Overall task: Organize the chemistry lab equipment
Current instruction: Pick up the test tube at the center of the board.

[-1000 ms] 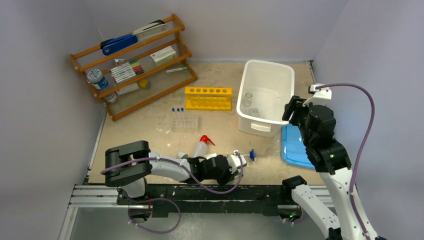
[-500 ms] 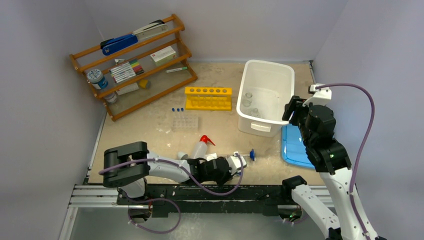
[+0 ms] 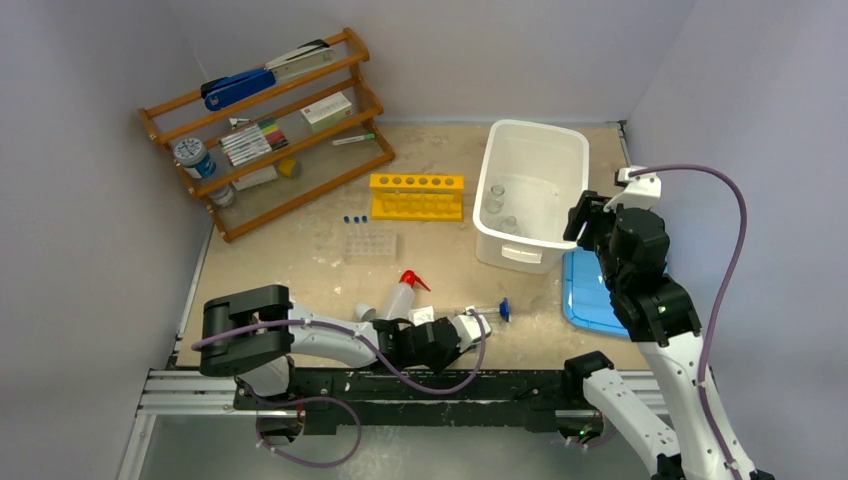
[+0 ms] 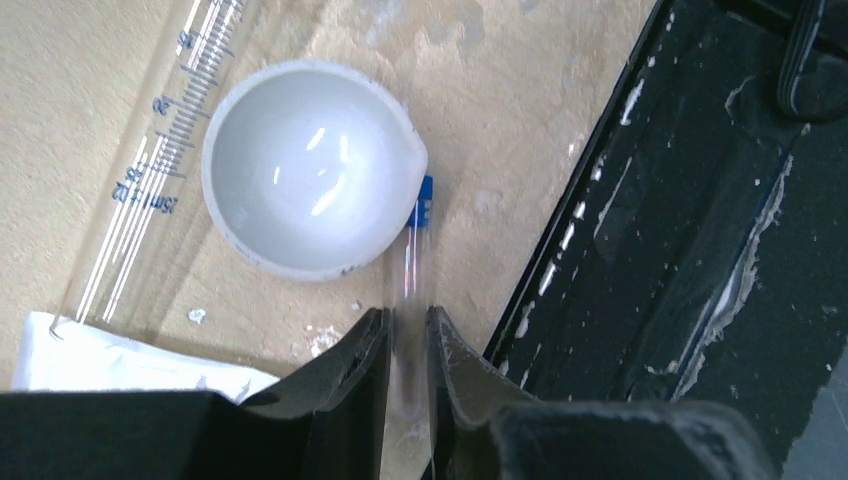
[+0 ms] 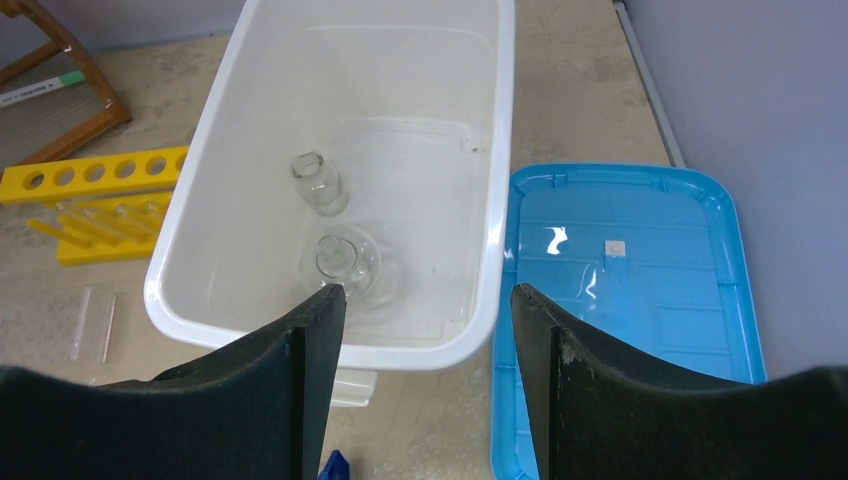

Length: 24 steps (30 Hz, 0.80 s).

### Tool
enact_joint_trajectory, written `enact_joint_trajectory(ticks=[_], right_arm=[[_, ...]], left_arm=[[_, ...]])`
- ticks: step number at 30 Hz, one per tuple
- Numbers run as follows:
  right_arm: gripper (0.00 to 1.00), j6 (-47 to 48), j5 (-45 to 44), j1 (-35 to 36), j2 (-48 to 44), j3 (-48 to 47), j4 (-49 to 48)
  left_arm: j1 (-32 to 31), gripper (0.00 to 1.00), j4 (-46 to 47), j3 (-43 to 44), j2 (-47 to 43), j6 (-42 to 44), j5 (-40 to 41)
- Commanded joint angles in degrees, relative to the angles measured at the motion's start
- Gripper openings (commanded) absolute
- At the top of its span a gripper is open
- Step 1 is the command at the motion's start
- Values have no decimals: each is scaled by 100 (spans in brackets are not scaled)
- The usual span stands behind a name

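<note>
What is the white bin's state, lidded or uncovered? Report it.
Uncovered. The white bin is open-topped, two glass flasks show inside, and the blue lid lies flat beside it.

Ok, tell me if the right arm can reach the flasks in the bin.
Probably yes: the right gripper hangs open over the uncovered white bin, blue lid beside it, nothing covering the flasks.

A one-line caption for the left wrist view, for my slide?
Left gripper pinches a blue-capped clear tube beside a white dish.

Two black-and-white jointed arms, purple cables looping off each, black wedge-fingered left claw and right claw.
</note>
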<state>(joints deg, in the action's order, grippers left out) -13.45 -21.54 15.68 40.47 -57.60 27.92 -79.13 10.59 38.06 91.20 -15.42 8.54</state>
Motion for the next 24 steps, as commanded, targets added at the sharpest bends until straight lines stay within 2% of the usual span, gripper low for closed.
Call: enact_joint_trajectory(ticks=[1, 7, 8, 11, 12, 18, 24], right_arm=[[64, 62, -105, -14, -39, -102, -85], [64, 62, -113, -14, -24, -93, -93], [64, 61, -109, -13, -22, -85, -97], [64, 48, -111, -13, -29, -87, -99], [64, 53, -113, -13, -30, -87, -100], [64, 53, -89, -13, -55, -134, -73], [64, 53, -6, -13, -58, -168, -95]], left_arm=[[-131, 20, -458, 143, 230, 76, 472], [-240, 29, -499, 162, 346, 31, 633], [-249, 28, -514, 156, 339, 30, 662], [-256, 10, -547, 149, 337, 24, 732], [-260, 7, -549, 144, 325, 20, 749], [-261, 5, -550, 106, 36, 9, 733], [-261, 5, -731, 112, -621, 20, 659]])
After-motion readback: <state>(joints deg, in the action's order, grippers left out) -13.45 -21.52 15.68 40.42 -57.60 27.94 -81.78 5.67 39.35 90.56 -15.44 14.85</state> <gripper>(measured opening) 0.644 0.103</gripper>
